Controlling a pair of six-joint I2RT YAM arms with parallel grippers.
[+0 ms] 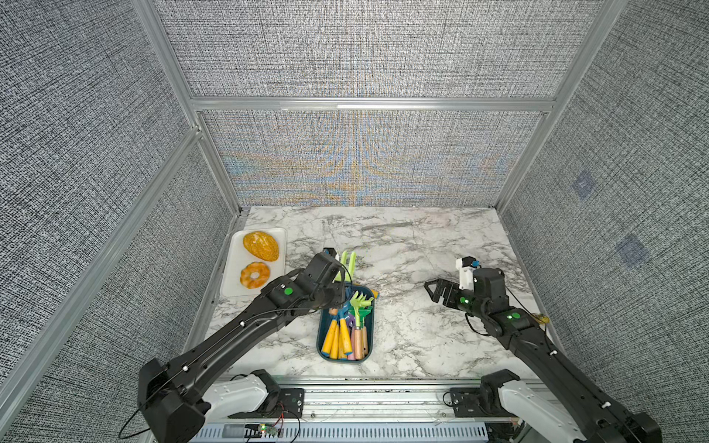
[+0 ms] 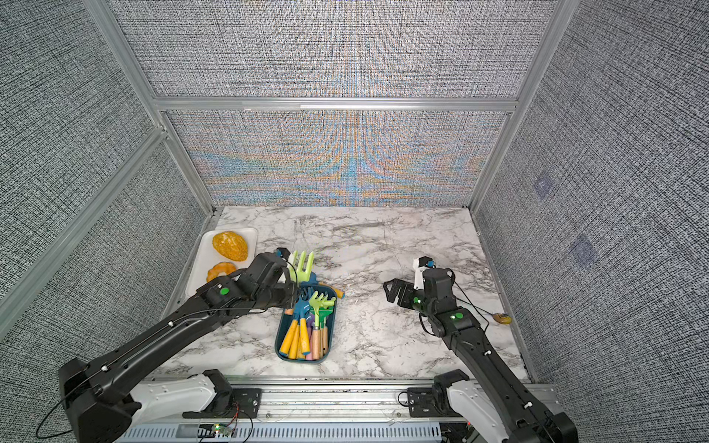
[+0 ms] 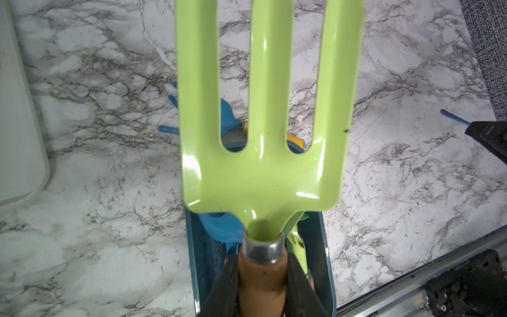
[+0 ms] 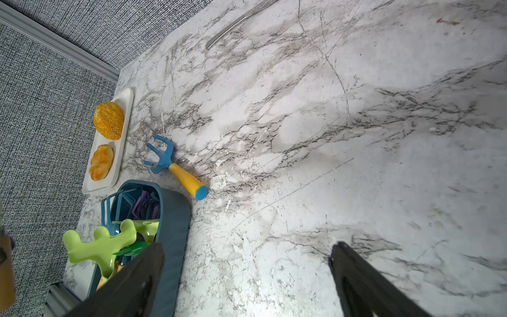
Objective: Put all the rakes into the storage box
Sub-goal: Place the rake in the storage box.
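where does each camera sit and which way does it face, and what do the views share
top views: high at the front, looking down over the marble table; left arm and right arm show.
left wrist: on the left arm, looking along the left jaws, shut on the green rake, over the storage box.
right wrist: on the right arm, looking across the table at the blue rake; open right jaws show.
shared: the storage box shows in every view.
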